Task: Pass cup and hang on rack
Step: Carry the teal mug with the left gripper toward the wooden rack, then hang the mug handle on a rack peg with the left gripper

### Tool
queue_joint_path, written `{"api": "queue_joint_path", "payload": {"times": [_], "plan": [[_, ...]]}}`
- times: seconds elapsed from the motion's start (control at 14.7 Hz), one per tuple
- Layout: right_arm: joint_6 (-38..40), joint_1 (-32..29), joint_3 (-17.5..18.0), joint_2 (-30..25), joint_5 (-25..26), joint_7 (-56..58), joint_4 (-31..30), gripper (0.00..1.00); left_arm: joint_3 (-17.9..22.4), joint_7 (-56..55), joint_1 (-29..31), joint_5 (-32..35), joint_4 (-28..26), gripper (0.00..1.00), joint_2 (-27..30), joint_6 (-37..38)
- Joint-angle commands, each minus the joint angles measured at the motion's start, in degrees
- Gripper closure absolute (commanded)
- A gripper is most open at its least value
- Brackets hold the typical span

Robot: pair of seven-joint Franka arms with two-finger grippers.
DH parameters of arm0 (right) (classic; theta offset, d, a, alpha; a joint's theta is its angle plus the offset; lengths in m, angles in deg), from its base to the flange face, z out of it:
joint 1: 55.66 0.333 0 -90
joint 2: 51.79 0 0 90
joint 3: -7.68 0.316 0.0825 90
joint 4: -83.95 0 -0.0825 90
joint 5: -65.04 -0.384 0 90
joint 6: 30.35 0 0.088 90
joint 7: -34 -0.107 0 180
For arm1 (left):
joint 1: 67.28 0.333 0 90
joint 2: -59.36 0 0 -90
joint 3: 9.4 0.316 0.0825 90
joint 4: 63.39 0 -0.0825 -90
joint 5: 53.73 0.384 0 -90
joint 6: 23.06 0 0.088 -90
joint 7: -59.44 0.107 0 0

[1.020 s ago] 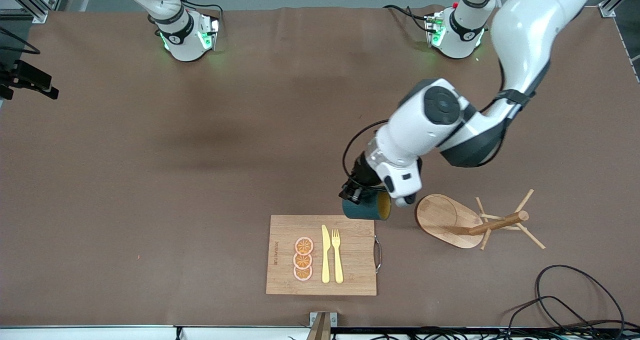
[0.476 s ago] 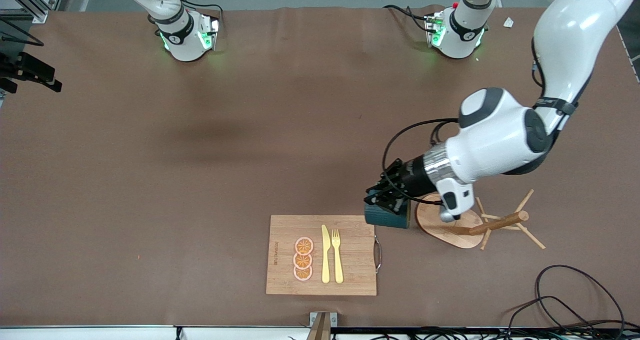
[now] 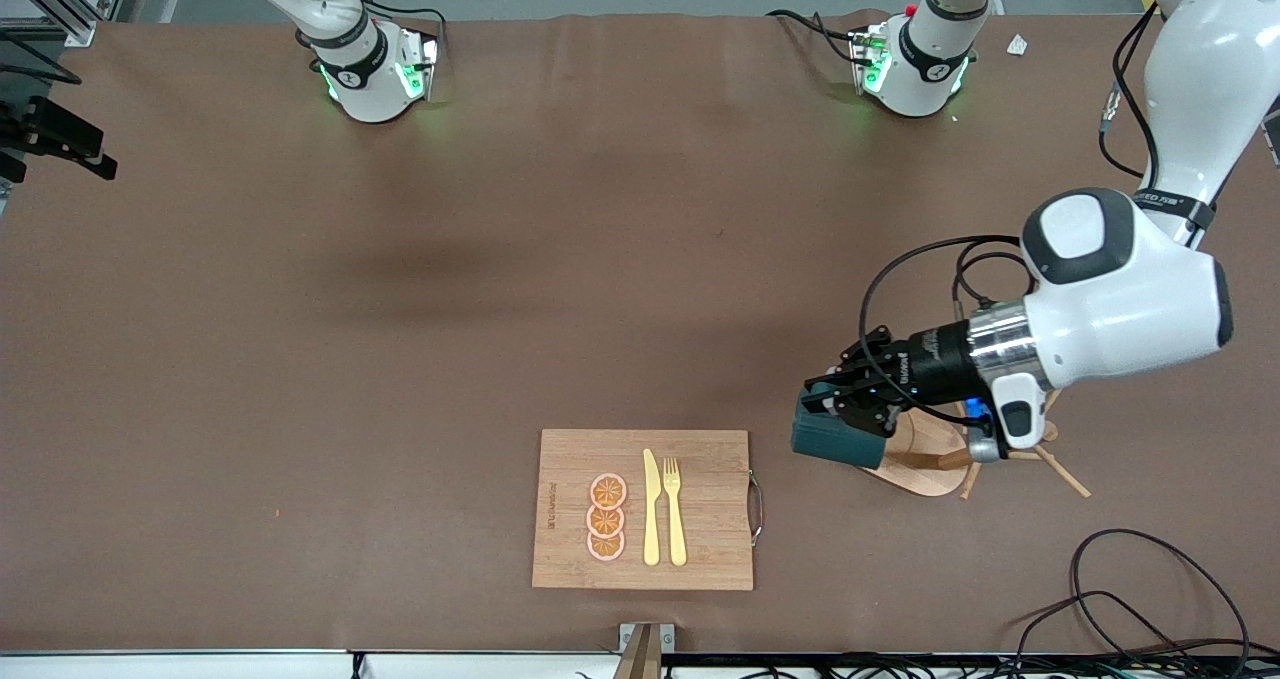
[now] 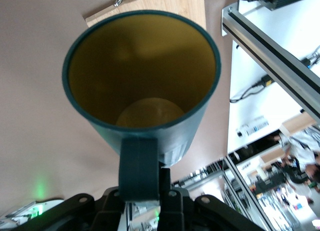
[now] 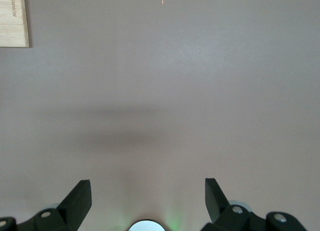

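Front view showed the left gripper [image 3: 838, 411] clenched on the cup [image 3: 835, 441], tipped sideways over the rack [image 3: 925, 459] base (handle ready for pegs, probably); right gripper [image 5: 147, 201], spread, waited.

A brown table [image 3: 400, 359] carries a bamboo cutting board [image 3: 700, 549], the wooden rack [image 3: 925, 459] and black cables [image 3: 1130, 599].
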Motion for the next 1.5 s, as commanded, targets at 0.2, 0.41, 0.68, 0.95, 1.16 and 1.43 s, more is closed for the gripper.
{"api": "queue_joint_path", "payload": {"times": [0.2,0.41,0.68,0.95,1.16,1.43], "plan": [[1.1,-0.4,0.3,-1.0,0.5,0.7,0.7,0.0,-1.3,13.3,7.2,-9.1,-3.4,1.0,0.0,3.0],[1.1,-0.4,0.3,-1.0,0.5,0.8,0.8,0.0,-1.0,18.0,10.0,-11.0,-3.4,1.0,-0.8,6.1],[1.2,-0.4,0.3,-1.0,0.5,1.1,0.8,0.0,-1.0,22.3,11.9,-12.1,-3.5,0.99,-2.3,8.3],[3.1,-0.4,0.2,-1.0,0.5,1.6,0.8,0.0,-0.9,26.1,13.6,-13.7,-5.2,1.0,-2.3,8.5],[3.2,-0.5,0.1,-1.0,-0.1,0.5,0.8,0.0,-0.8,28.9,16.1,-13.7,-5.7,1.0,-2.4,10.2],[3.9,-0.5,0.0,-1.0,-0.2,-0.5,1.1,0.0,0.0,32.8,18.5,-13.7,-5.7,1.0,-2.4,13.2]]}}
